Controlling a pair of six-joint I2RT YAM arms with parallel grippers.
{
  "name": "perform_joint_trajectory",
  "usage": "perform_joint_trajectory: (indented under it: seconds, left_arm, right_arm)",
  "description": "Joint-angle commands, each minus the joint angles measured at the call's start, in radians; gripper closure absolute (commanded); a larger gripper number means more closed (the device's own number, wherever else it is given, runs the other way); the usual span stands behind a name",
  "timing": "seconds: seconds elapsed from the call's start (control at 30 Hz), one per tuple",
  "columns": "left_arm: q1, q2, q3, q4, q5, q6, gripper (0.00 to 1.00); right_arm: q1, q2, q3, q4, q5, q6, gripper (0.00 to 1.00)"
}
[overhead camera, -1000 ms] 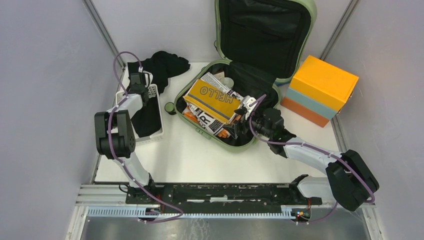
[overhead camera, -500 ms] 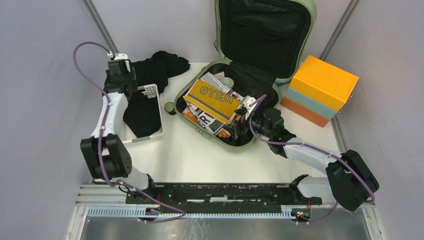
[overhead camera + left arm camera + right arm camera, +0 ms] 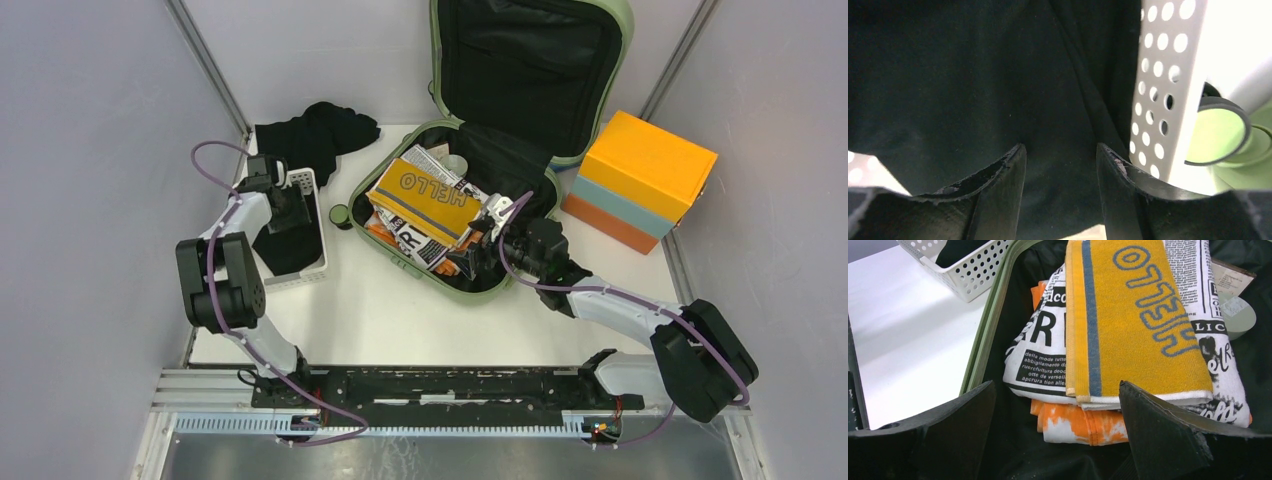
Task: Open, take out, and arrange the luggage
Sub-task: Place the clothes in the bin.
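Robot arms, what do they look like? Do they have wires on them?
The left arm and right arm are white tubes with chunky black joints, and a thin purple wire loops along each. The left claw and right claw each have two black, wedge-shaped fingers.

Sage-green luggage (image 3: pixel 983 340), yellow towel (image 3: pixel 1143 325) with blue lettering.

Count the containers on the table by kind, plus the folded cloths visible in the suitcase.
Sage-green hard-shell suitcase: 1
White perforated plastic basket: 1
Orange and light-blue box: 1
Folded cloths (yellow HELLO towel, newsprint-print cloth, orange tie-dye cloth): 3
Total: 6
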Motion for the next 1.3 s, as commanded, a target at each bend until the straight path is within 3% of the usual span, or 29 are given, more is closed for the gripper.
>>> perform_joint_trajectory:
  seconds: [0.0, 0.17, 0.47, 0.6, 0.93, 1.13, 1.27]
  left_arm:
    - [0.003, 0.052, 0.045, 0.002, -0.027, -0.08, 0.4]
    - [0.001, 0.114, 0.04, -0.023, -0.076, -0.1, 0.44]
    - [-0.004, 0.12, 0.038, -0.081, -0.042, -0.044, 0.8]
    - [-0.002, 0.087, 0.01, -0.118, -0.042, -0.002, 0.9]
    - [-0.032, -0.012, -0.084, -0.156, -0.042, 0.036, 0.9]
    - [-0.035, -0.156, -0.05, -0.151, -0.067, 0.009, 0.73]
    - [-0.035, -0.337, -0.026, -0.107, 0.015, -0.017, 0.63]
  right_arm:
    - [-0.003, -0.02, -0.005, 0.06, -0.01, 0.006, 0.02]
    - [-0.003, -0.011, 0.0, 0.064, -0.014, 0.012, 0.02]
    - [-0.003, -0.009, -0.001, 0.062, -0.013, 0.011, 0.02]
    - [-0.003, -0.002, 0.002, 0.065, -0.02, 0.015, 0.02]
    - [-0.003, -0.014, 0.013, 0.048, -0.027, 0.004, 0.02]
    - [-0.003, -0.019, 0.029, 0.031, -0.043, 0.001, 0.02]
    - [-0.003, -0.037, 0.052, 0.009, -0.042, -0.024, 0.02]
